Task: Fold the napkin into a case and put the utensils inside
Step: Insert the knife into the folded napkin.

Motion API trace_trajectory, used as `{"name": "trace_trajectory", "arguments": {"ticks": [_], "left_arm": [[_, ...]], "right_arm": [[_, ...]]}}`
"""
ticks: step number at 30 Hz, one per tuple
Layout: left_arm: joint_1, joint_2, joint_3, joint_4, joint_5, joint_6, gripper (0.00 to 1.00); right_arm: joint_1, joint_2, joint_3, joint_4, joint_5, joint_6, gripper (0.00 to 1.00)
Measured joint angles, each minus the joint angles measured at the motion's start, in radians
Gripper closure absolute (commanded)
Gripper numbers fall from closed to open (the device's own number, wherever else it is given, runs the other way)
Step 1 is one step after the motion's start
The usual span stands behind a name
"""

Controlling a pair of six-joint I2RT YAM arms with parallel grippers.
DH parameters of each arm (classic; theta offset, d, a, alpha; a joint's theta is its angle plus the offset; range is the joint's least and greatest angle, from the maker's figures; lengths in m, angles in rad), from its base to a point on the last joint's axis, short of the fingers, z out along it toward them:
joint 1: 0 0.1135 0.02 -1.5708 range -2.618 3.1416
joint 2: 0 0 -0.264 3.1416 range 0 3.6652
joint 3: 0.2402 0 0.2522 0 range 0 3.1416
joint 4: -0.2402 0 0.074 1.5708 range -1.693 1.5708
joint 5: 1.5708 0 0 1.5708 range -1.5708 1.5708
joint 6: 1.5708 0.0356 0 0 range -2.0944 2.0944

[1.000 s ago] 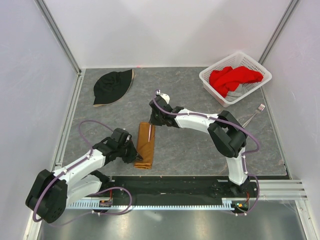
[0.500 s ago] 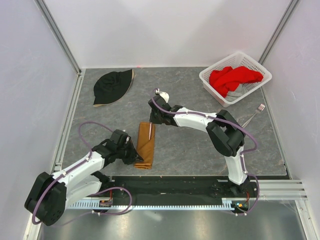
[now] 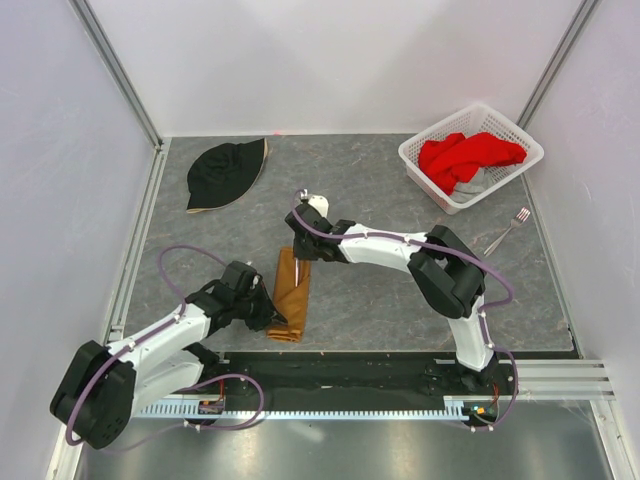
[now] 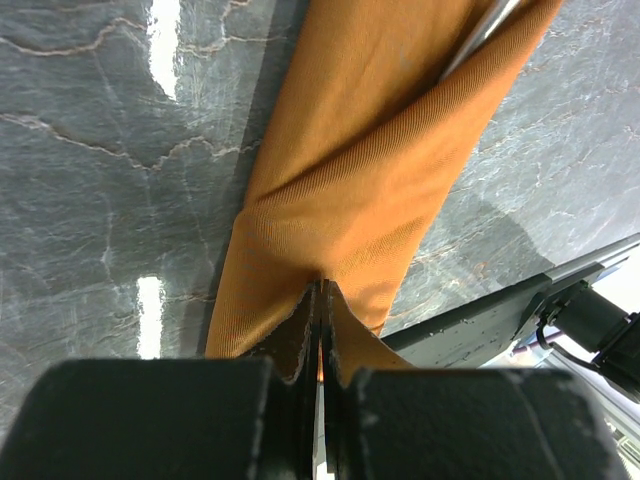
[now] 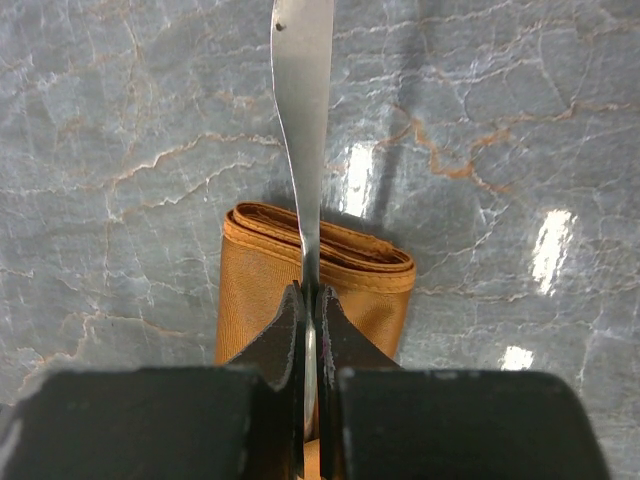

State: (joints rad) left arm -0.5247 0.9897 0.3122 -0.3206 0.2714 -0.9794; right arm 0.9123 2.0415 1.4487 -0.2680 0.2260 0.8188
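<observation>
The left gripper (image 4: 320, 300) is clamped on the near end of the folded case (image 3: 292, 292), left of centre on the worktop (image 3: 380, 300). The right gripper (image 5: 310, 300) pinches the knife (image 5: 303, 120) above the case's far end. Step in hand: knife insertion. The next move calls for pushing the knife further into the case. The fork (image 3: 508, 231) lies far right.

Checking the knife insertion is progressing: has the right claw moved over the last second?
Yes. The right claw shifted slightly down the top view, over the case's far end.
</observation>
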Motion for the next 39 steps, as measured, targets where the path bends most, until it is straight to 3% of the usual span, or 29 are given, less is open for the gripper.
{"name": "trace_trajectory", "arguments": {"ticks": [13, 20, 28, 39], "left_arm": [[0.0, -0.008, -0.009, 0.018, 0.016, 0.0, 0.96], [0.0, -0.163, 0.003, -0.061, 0.055, 0.001, 0.98], [0.0, -0.096, 0.017, -0.173, 0.128, 0.006, 0.98], [0.0, -0.118, 0.016, -0.206, 0.216, 0.01, 0.98]], "right_arm": [[0.029, -0.01, -0.021, -0.046, 0.015, 0.068, 1.0], [0.035, -0.011, -0.021, -0.081, 0.003, 0.083, 1.0], [0.034, -0.011, -0.021, -0.101, -0.012, 0.098, 1.0], [0.023, -0.011, -0.013, -0.116, -0.034, 0.101, 1.0]]}}
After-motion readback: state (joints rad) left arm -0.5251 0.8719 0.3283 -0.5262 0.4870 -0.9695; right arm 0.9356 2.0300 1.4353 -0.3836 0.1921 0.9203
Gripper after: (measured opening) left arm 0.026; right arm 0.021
